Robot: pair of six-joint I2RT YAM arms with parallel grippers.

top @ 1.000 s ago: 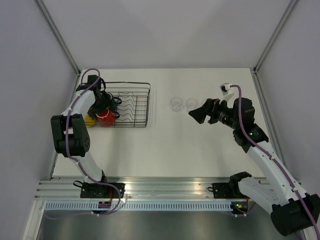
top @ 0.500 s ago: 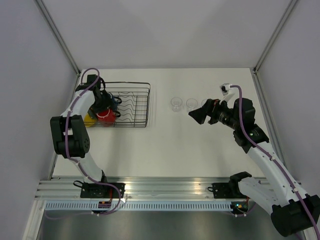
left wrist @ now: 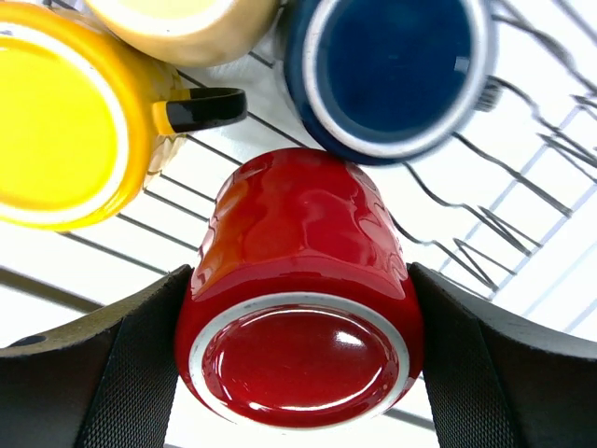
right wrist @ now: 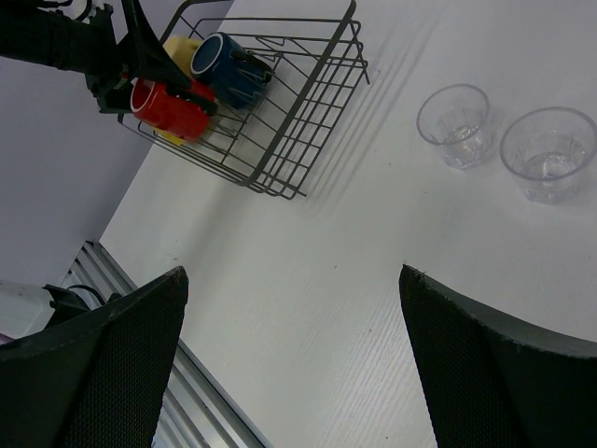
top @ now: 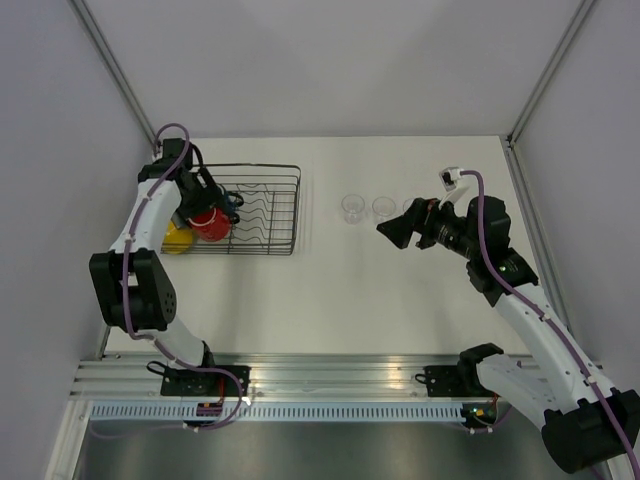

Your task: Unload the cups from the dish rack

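Red mug [left wrist: 298,308] pinched on its side by the left gripper [left wrist: 300,373], at the left end of the rack [top: 285,215], far-left corner of the table [top: 400,290]. Right gripper [right wrist: 292,280] spread, hanging beside two tumblers [right wrist: 453,124] near the far edge.

No legible txt in any view.
Plain, unmarked: red mug [left wrist: 298,308], dish rack [top: 285,212], worktop [top: 400,295]; white tag [top: 450,177] on right arm too small to read.

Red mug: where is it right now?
Left side of the top view, at the rack's left end: the red mug is held in the left gripper, with the blue mug and bright yellow mug right beside it.
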